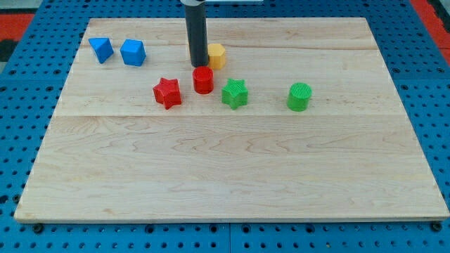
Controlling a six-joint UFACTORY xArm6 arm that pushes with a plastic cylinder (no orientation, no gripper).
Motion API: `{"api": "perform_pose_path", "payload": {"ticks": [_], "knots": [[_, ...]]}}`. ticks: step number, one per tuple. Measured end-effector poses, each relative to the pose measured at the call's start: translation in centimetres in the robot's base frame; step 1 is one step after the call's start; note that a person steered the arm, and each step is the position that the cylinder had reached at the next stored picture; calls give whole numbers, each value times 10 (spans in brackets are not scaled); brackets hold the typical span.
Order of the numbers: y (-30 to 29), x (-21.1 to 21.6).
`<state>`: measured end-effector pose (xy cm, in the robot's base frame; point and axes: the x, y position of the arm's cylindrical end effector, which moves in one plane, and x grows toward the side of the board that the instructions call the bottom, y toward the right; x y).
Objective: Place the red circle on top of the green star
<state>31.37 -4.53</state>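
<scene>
The red circle (203, 79) stands on the wooden board, just left of the green star (235, 93), with a small gap between them. My tip (197, 66) is at the lower end of the dark rod, directly above the red circle in the view and touching or nearly touching its upper edge. The rod partly hides the yellow block (217, 55) behind it.
A red star (167, 92) lies left of the red circle. A green cylinder (299, 96) is right of the green star. A blue triangular block (101, 49) and a blue cube-like block (132, 53) sit at the upper left. The board (225, 176) rests on a blue pegboard.
</scene>
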Motion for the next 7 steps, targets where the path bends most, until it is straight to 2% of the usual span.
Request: {"api": "perform_pose_path", "payload": {"ticks": [2, 3, 4, 5, 7], "knots": [[34, -3], [90, 13], [84, 43], [54, 53], [40, 58]]}}
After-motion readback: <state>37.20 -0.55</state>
